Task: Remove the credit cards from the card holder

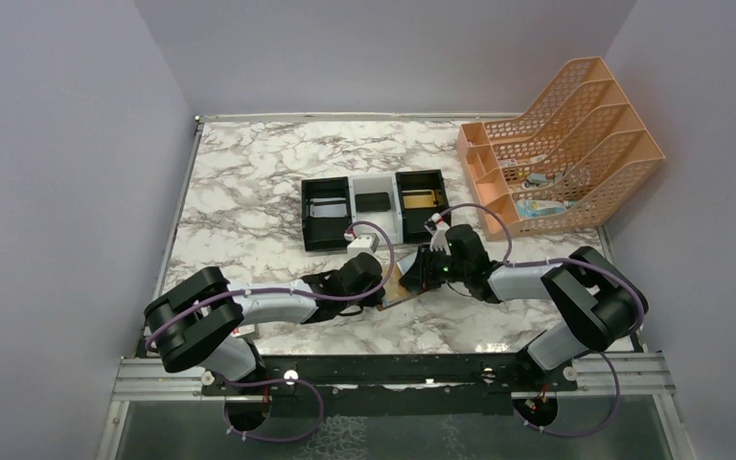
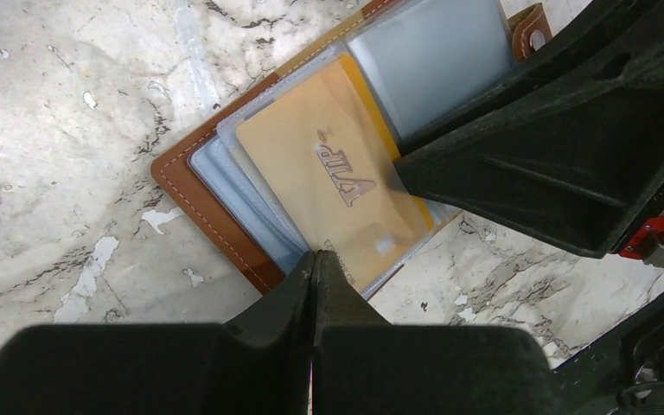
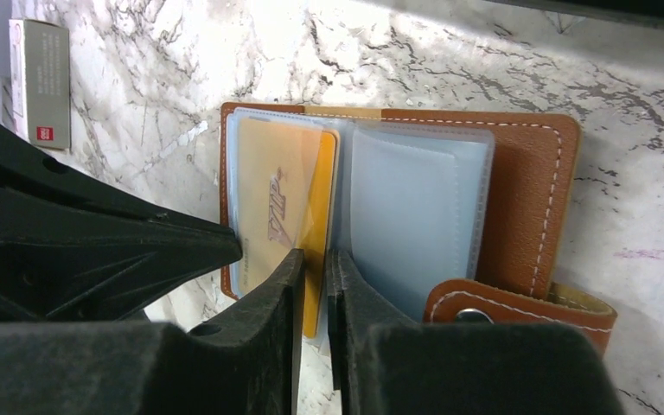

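Marble bench [image 1: 249,182] is seen from above; an orange file rack [image 1: 575,144] is stood at far right, a black-white-black tray [image 1: 328,240] at centre. The card holder [image 3: 527,190] is laid open flat near the front edge, on the near side of the tray, between both arms. A gold card [image 2: 320,181] (VIP lettering) is seen inside a clear sleeve. Left fingers [image 2: 298,285] are pressed fully together at that card's edge. Right fingers [image 3: 281,294] are set on the sleeves with a slim gap; a grip cannot be told.
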`<state>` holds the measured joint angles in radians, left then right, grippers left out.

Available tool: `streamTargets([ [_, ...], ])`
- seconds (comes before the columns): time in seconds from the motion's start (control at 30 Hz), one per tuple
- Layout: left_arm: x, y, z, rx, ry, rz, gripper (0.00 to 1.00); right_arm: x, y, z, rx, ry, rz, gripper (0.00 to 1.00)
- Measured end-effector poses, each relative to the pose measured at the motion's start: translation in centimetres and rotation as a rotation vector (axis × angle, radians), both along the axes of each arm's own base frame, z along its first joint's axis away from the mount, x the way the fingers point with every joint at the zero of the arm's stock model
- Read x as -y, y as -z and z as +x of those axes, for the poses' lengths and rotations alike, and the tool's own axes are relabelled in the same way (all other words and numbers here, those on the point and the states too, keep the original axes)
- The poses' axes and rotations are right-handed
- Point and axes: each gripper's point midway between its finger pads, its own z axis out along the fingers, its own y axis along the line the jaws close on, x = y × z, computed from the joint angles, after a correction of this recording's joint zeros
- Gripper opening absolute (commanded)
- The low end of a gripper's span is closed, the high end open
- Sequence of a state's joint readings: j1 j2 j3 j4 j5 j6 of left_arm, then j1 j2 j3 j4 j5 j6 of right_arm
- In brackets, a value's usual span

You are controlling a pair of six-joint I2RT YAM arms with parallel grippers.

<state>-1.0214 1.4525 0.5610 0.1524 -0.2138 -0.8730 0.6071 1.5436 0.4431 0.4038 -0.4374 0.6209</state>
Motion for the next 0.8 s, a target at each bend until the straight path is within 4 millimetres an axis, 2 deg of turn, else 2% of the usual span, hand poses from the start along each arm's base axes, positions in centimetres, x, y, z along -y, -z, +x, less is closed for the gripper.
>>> streamTargets([
  [0.1,0.0,0.0,0.0,0.002,0.003,0.003,0.00,0.1,0.1,0.1,0.012,-0.006,-0.005,0.01],
  [0.8,-0.5,0.2,-0.2,0.003,0.008,0.020,0.00,1.5,-1.0,-0.3,0.039,0.047,-0.034,0.01],
])
